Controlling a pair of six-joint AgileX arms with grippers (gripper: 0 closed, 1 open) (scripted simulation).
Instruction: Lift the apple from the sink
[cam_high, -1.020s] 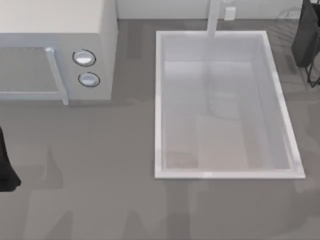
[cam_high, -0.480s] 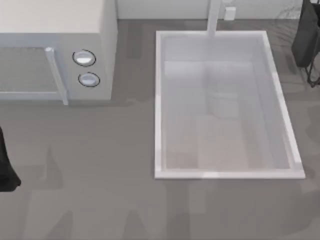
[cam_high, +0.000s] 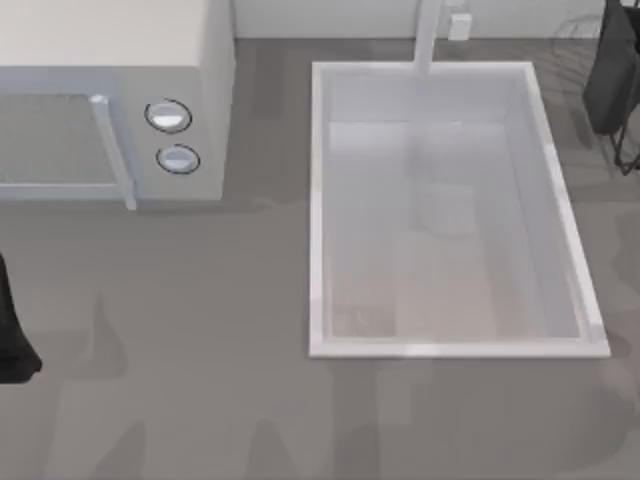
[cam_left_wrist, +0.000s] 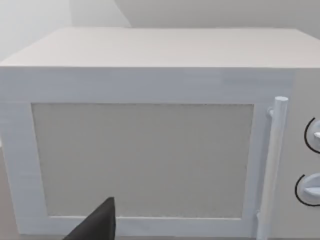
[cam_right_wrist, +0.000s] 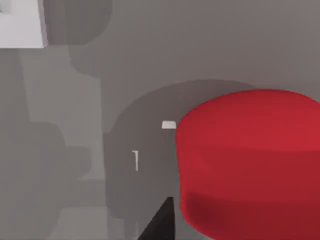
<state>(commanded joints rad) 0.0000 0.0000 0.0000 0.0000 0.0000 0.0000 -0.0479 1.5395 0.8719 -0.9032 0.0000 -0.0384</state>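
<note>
Right wrist view: the apple (cam_right_wrist: 250, 165) looms against my right gripper; grasp unclear. Raise it straight up, clear of the sink (cam_high: 318, 210).

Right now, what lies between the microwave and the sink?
Only bare grey table lies between the microwave and the sink, seen in the top view.

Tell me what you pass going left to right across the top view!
Left arm at the left edge → microwave door handle → microwave's two round knobs → sink with its white faucet post → dark wire rack at the right edge.
</note>
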